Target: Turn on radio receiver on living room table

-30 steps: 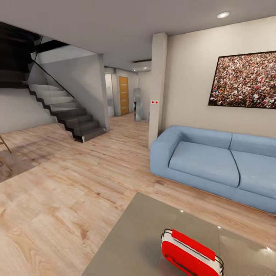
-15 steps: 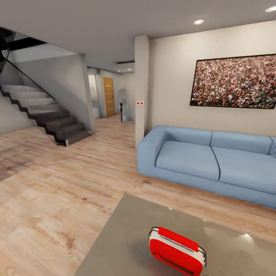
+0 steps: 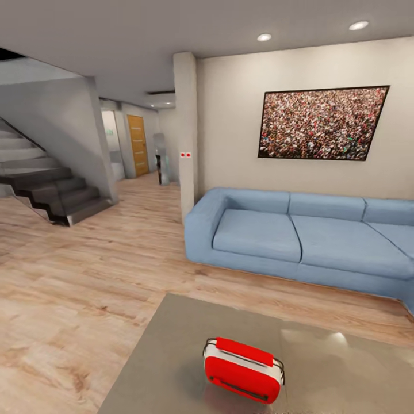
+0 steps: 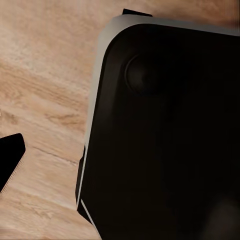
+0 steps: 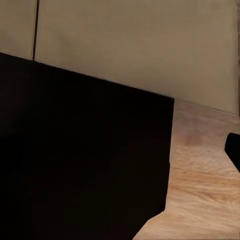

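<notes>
In the head view the red radio receiver [image 3: 243,369], with its white band, thin metal handle and dark slot, stands upright on the glossy grey-taupe table [image 3: 167,368], close to the near edge. The living room has a light wood plank floor [image 3: 86,276]. The left wrist view looks at a dark rounded part of my own body [image 4: 165,135] over the floor, with a small black tip [image 4: 10,160] at the frame edge. The right wrist view looks at a black panel [image 5: 80,155] and another black tip [image 5: 234,149]. Whether either gripper is open or shut is not readable.
A blue L-shaped sofa [image 3: 299,238] stands behind the table under a framed crowd picture [image 3: 319,123]. A pillar [image 3: 185,132] rises at the sofa's left end. A dark staircase [image 3: 52,192] is at the far left, and a corridor leads to a wooden door [image 3: 138,145].
The whole head view has swung to the right: stairs, pillar, sofa and radio have all slid left in the picture and more of the sofa shows. The radio has not moved on the table.
</notes>
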Robot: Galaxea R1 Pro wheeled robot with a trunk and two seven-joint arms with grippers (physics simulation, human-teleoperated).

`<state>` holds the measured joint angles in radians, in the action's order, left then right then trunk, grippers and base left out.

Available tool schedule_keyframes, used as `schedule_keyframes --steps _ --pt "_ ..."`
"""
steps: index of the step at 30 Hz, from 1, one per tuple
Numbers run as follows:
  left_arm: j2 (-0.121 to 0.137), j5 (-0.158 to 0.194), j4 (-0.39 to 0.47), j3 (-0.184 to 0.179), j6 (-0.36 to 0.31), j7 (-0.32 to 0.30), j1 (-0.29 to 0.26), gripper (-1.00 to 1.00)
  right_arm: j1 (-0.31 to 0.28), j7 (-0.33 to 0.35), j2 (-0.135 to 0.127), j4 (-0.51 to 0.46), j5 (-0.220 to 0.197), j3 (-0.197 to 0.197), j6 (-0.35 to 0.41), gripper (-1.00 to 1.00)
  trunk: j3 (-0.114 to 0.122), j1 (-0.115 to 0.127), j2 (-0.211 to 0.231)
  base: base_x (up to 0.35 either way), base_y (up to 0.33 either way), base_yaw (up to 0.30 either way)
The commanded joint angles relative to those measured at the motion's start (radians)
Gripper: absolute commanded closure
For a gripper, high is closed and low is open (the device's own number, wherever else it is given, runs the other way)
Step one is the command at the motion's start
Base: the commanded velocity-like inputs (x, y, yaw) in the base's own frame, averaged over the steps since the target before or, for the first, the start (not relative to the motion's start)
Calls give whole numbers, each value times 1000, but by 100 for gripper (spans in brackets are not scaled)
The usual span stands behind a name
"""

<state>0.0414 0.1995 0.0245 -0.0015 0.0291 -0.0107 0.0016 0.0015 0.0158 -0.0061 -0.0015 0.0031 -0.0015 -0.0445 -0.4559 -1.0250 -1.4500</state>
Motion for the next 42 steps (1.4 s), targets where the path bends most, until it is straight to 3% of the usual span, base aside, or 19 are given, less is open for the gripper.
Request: schedule_keyframes --steps 1,15,42 --pt "0 0 0 0 0 0 0 -100 0 0 0 0 0 0 0 -100 0 0 0 0 0 -282" --pt "0 0 0 0 0 0 0 -100 0 1 -2 0 0 3 -3 -100 -5 0 0 0 0 -252" --pt "2 1 0 1 0 0 0 -100 0 0 0 0 0 3 -3 -100 -5 0 0 6 0 -6"
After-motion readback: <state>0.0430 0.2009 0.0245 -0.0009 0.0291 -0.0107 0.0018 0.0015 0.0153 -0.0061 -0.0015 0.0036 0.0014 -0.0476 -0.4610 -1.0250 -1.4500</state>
